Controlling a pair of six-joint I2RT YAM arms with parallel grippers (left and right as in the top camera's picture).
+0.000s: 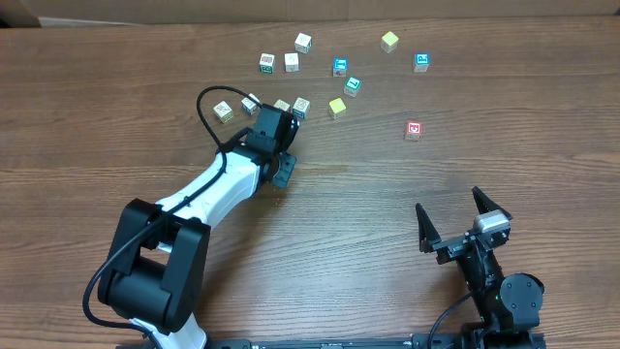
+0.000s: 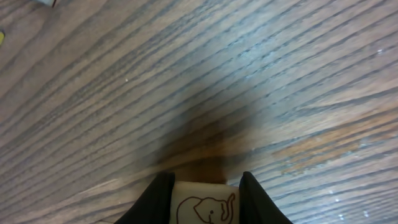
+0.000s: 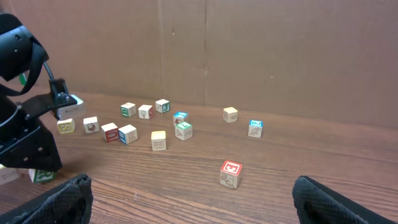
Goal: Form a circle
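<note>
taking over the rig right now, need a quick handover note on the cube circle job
left hand: shut on the elephant cube, close to the table, beside a loose row of cubes.
right hand: open, empty, at the near right.
things: yellow cube just past that row; other cubes scattered farther back; red cube alone.
done: no closed circle visible yet.
left: set the held cube down, gather neighbours into a ring.

Counter (image 1: pixel 368 194): brown wood with dark wavy lines.
Wall (image 3: pixel 280 56): plain brown cardboard, standing at the counter's far edge.
Light: soft, one dark shadow (image 2: pixel 211 124) on the wood.
</note>
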